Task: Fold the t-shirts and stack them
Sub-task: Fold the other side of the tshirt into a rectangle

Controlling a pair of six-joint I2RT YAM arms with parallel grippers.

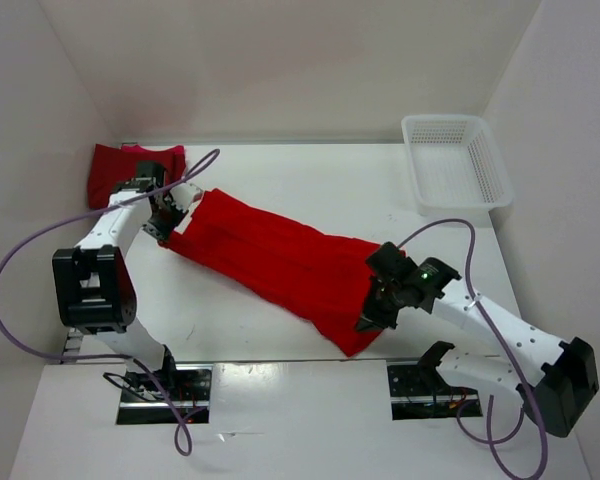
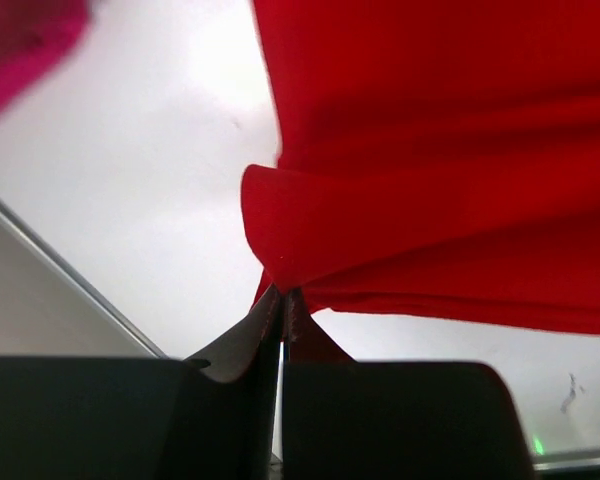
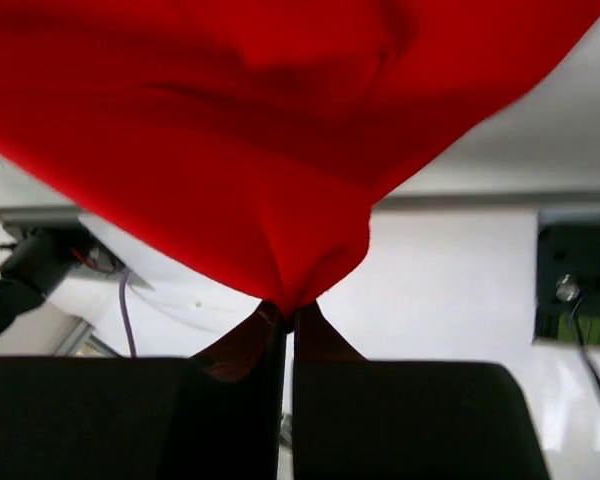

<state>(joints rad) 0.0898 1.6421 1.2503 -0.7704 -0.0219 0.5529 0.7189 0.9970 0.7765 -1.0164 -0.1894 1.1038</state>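
A bright red t-shirt (image 1: 275, 262) hangs stretched in a long band across the table, from far left down to near right. My left gripper (image 1: 172, 222) is shut on its upper left end, and the cloth (image 2: 430, 200) bunches where the jaws (image 2: 283, 296) pinch it. At the lower right end my right gripper (image 1: 372, 318) is shut on the same t-shirt (image 3: 230, 130), its jaws (image 3: 288, 312) nipping a gathered point of fabric. A second, darker red t-shirt (image 1: 120, 170) lies folded at the far left corner, and shows as a pinkish patch (image 2: 20, 45) in the left wrist view.
A white plastic mesh basket (image 1: 456, 160) stands at the far right by the wall. White walls close in the table on the left, back and right. Purple cables (image 1: 40, 240) loop off both arms.
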